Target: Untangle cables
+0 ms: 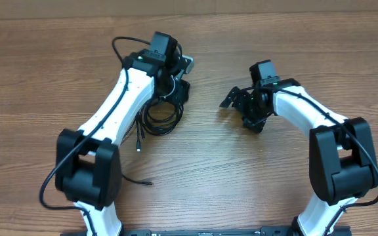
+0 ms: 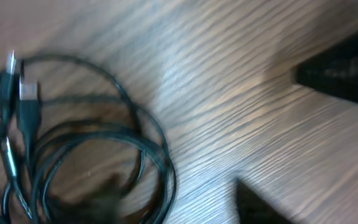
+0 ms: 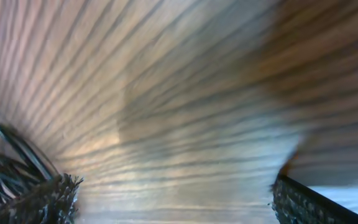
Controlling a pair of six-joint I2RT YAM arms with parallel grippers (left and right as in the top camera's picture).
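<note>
Barely started, by my read: the cables (image 1: 161, 115) sit in one overlapping coil left of centre on the surface (image 1: 195, 183), under my left arm, with loose plug ends trailing toward the near edge. Separating is all left. Left jaws open, empty, near the coil. Right jaws wide open, empty, over bare wood right of centre. Wood-grain surface; room not in view.

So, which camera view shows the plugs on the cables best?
The left wrist view: the cables lie in loose loops close to the camera, and two plugs show clearly. The overhead view shows the cables small, partly hidden by the left arm. The right wrist view shows only dark strands at its edge, no plugs.
</note>
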